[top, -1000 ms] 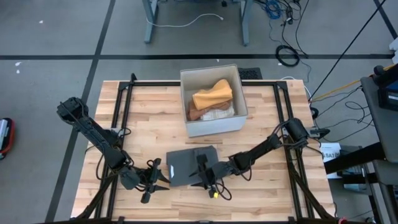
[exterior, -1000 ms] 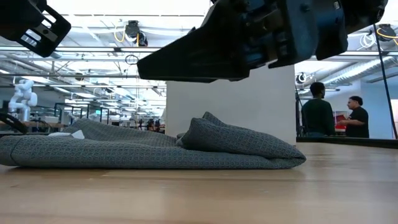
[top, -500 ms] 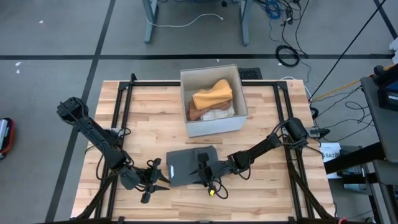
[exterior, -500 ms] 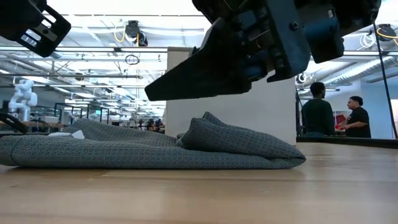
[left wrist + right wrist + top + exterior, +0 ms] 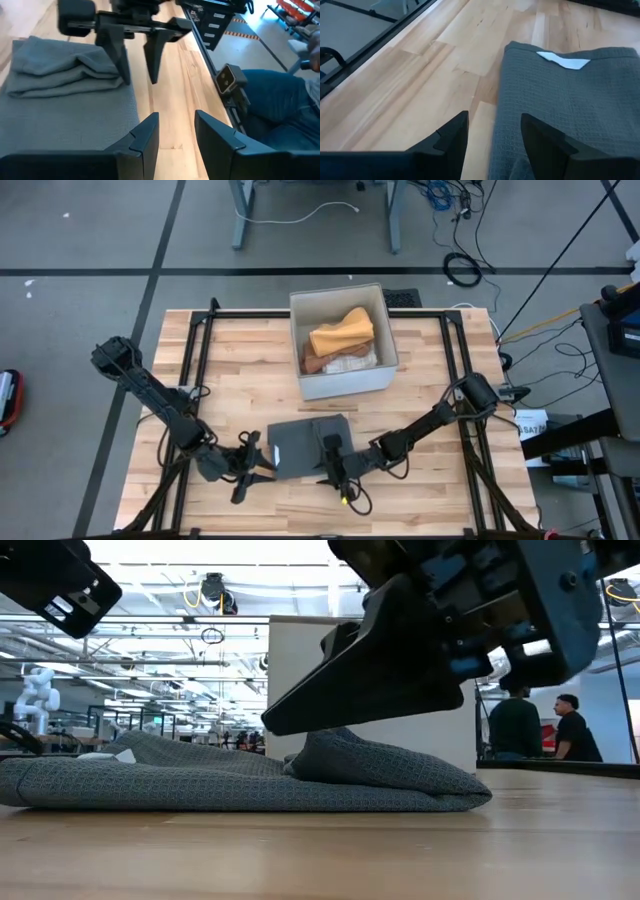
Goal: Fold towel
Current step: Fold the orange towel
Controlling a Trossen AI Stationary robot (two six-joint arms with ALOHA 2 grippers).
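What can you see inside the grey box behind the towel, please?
Inside the box: an orange cloth on top of brown and pale ones. Anything beneath them is covered.

towel (image 5: 309, 446) between claws, bin (image 5: 343, 341) behind

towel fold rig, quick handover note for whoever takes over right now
Left gripper: open, empty, raised over the wooden table at the left edge of the grey waffle-weave towel.
Right gripper: open, empty, at the towel's near right edge.
Towel: partly folded at the table's front middle, one bunched layer on top.
White bin of cloths: behind it.
Left: grip the edges, finish the fold and flatten it.
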